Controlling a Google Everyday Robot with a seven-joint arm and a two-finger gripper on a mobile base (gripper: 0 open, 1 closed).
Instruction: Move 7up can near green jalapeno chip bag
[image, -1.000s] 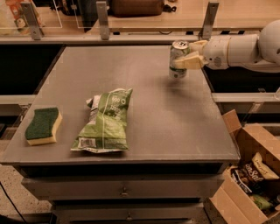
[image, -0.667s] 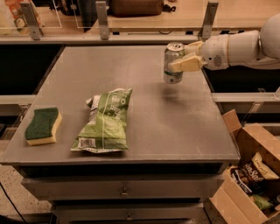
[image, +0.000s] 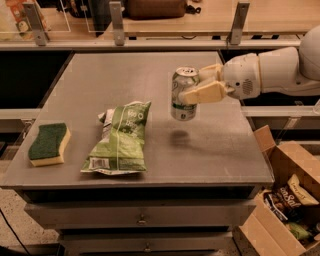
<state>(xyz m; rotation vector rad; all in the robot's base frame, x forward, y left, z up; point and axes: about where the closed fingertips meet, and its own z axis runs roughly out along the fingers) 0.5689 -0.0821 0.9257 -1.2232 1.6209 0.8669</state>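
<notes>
The 7up can (image: 182, 95), white and green with a silver top, hangs upright above the grey table (image: 215, 145); its shadow lies on the table below it. My gripper (image: 192, 86) comes in from the right on a white arm and is shut on the can, one cream finger (image: 205, 93) across its front. The green jalapeno chip bag (image: 120, 140) lies flat on the table, to the left of the can and nearer the front edge. A gap of bare table separates them.
A yellow sponge with a green top (image: 49, 145) lies near the table's front left corner. An open cardboard box (image: 287, 200) of snack packs stands on the floor at the right. A railed shelf (image: 175, 42) runs behind the table.
My gripper has carried the can off the table's back right area, moving it left and toward the front, closer to the chip bag. The bag and sponge have not moved.
</notes>
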